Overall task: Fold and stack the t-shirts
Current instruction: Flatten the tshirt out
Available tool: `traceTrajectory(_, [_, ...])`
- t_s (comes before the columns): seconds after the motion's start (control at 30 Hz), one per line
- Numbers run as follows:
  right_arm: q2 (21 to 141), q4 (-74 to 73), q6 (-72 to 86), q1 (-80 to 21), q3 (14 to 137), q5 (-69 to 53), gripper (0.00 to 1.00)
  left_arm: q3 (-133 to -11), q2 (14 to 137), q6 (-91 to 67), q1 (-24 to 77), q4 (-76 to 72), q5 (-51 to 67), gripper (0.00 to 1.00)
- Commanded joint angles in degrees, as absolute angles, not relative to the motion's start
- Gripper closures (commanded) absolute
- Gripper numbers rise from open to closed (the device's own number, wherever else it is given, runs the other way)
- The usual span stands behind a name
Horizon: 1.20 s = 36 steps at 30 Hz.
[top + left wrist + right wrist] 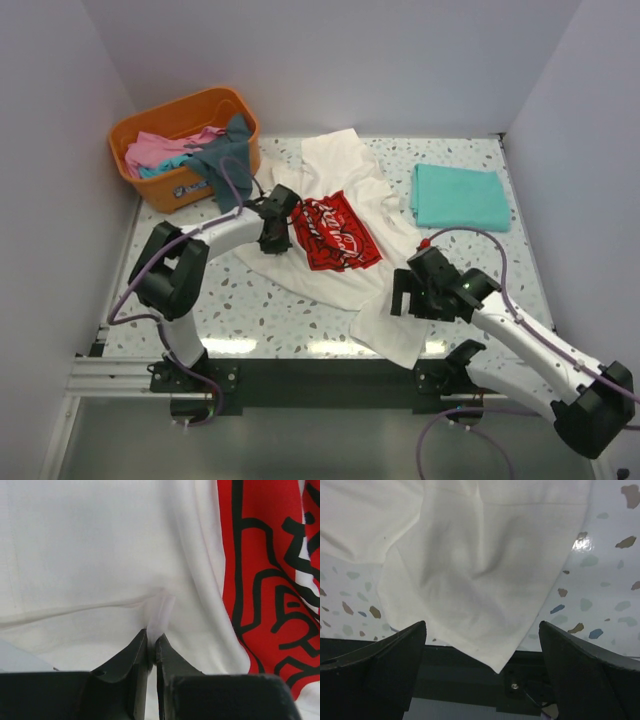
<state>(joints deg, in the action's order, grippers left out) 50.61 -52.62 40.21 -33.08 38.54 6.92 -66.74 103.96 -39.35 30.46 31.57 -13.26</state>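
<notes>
The cream-white t-shirt [345, 270] is lying rumpled across the middle of the table [250, 300]. Its long axis is running diagonally from the far middle down to the near right. Which end is the collar cannot be told. Its red print [335, 232] is facing up and tilting along the same diagonal. The shirt's near corner [495, 655] is hanging just past the table's near edge.

The left gripper [152, 637] is pressing down at the shirt's left side, just left of the print. Its jaws are clenching a small raised fold of the white cloth. The right gripper [480, 630] is hovering above the near-right corner, jaws spread wide and gripping nothing.

A folded teal-green t-shirt [460, 195] is lying flat at the far right, apart from the white one. At the far left, the orange basket [170, 190] is holding a pink t-shirt [160, 150], while a dark grey-blue t-shirt [225, 155] is draping over its rim.
</notes>
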Motion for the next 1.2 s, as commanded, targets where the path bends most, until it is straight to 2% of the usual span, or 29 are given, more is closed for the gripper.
traceTrajectory(0.0, [52.29,-57.12,47.71,-39.8,38.67,10.8,0.01,-66.37,98.09,-39.11,31.02,31.99,-13.71,0.85])
traceTrajectory(0.13, [52.12,-61.6,56.74,-48.05,40.25,13.01,0.01,-62.76,92.83,-40.6,32.08,33.04,-14.33,0.94])
traceTrajectory(0.37, [56.59,-67.23,69.51,-63.35,38.5,10.19,0.01,-53.1,78.43,-47.45,35.07,34.98,-17.4,0.95])
traceTrajectory(0.43, [57.65,-66.1,69.7,-65.82,38.23,9.94,0.01,-50.11,75.86,-49.3,35.59,35.07,-17.31,0.98])
traceTrajectory(0.63, [61.69,-52.32,62.16,-65.92,34.81,8.79,0.05,-46.85,69.88,-52.12,36.56,36.29,-18.98,1.0])
traceTrajectory(0.8, [67.58,-50.8,62.13,-65.92,32.96,7.13,0.1,-47.02,68.91,-53.35,36.56,38.14,-20.3,1.0])
traceTrajectory(0.83, [68.72,-50.45,62.66,-65.92,32.44,6.51,0.15,-47.02,68.65,-53.96,36.56,38.23,-20.65,1.0])
traceTrajectory(1.0, [67.94,-53.17,64.77,-65.92,29.71,8.51,0.23,-46.41,67.24,-54.84,36.56,37.27,-21.09,1.0])
traceTrajectory(1.1, [66.45,-52.39,64.69,-65.83,29.53,10.45,0.34,-46.93,67.32,-54.84,36.56,36.74,-20.92,1.0])
traceTrajectory(1.13, [66.18,-51.86,64.77,-65.74,30.14,13.07,0.48,-47.19,67.32,-54.76,36.56,36.48,-20.92,1.0])
traceTrajectory(1.17, [66.09,-51.33,64.25,-65.48,30.76,14.49,0.56,-47.89,67.5,-54.41,36.56,36.39,-20.92,1.0])
